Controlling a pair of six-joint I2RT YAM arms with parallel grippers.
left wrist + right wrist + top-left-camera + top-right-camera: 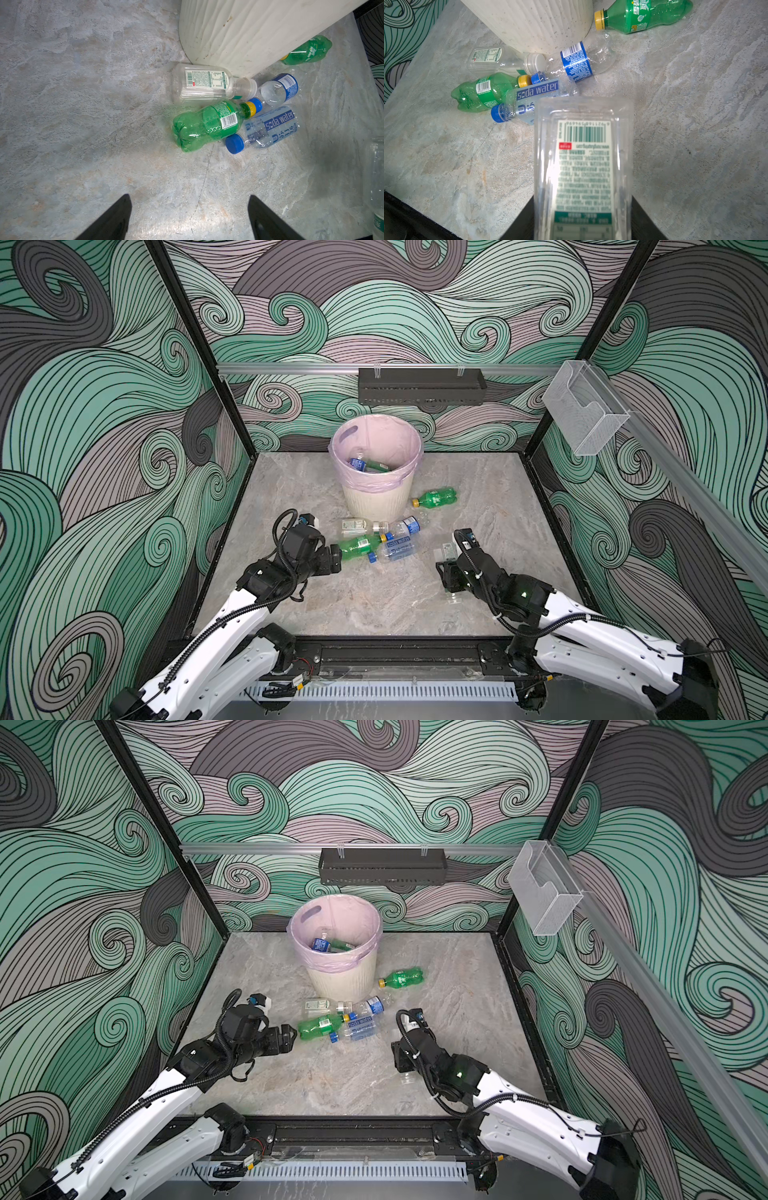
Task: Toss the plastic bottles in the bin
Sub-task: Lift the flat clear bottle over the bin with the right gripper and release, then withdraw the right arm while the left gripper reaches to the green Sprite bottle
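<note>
Plastic bottles (397, 551) look light, thin-walled, slick and crushable, best taken mid-body. At five o'clock the right gripper (583, 209) clasps a clear bottle (583, 162); at eight the left gripper (190, 207) gapes empty toward a green bottle (203, 126). Others crowd the bin (376, 499) at twelve.

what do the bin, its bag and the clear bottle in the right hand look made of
Bin: likely rigid plastic, matte cream, moulded ribs. Bag: thin plastic film, pale pink, wrinkled over the rim. Clear bottle: thin see-through plastic, glossy, printed label.
</note>
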